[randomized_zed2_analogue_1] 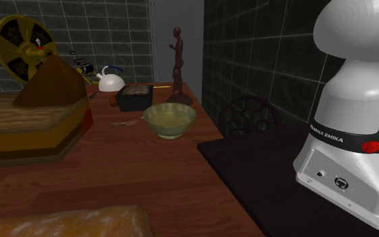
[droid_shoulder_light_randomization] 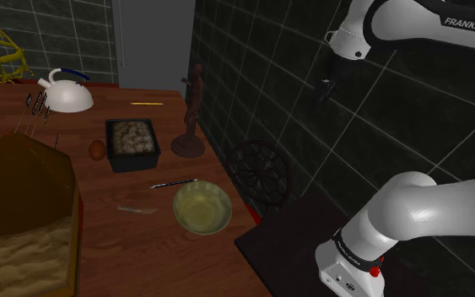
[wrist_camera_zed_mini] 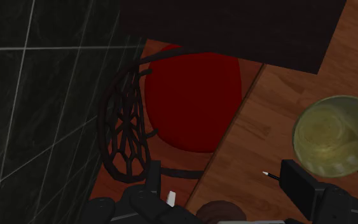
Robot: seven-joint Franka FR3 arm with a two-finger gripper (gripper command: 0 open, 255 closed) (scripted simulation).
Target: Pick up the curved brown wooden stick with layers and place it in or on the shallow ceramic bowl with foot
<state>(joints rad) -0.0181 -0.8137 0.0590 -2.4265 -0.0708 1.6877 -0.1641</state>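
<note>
- Dark tiled walls (droid_shoulder_light_randomization: 252, 76) close in on a reddish wooden table (droid_shoulder_light_randomization: 143, 253). Your arm rises from the black stand (droid_shoulder_light_randomization: 286, 253) at the table's corner.
- Your gripper (droid_shoulder_light_randomization: 325, 89) hangs high beside the wall, well apart from the table top. Its fingers are spread and hold nothing, so I judge the pick has not begun.
- In the wrist view you look down on a round-backed chair with a red seat (wrist_camera_zed_mini: 193, 95), with the bowl off to 1 side. You are not yet aimed at the target.
- The curved brown stick (droid_shoulder_light_randomization: 137, 209) lies flat on the table, near the shallow pale-green bowl (droid_shoulder_light_randomization: 202, 211) on the shoulder view's left, not touching it.
- A thin dark pencil (droid_shoulder_light_randomization: 174, 182) lies by the bowl's far rim, so do not mistake it for the stick.
- The bowl stands upright and empty, and its wide mouth should forgive a loose drop.
- Because the stick is thin and lies low, you probably need to close across its width right at the surface. The risk is scraping the wood or nudging the stick away.
- The wooden mannequin (droid_shoulder_light_randomization: 191, 110) and the black tray (droid_shoulder_light_randomization: 132, 142) stand farther back, likely clear of your path.
</note>
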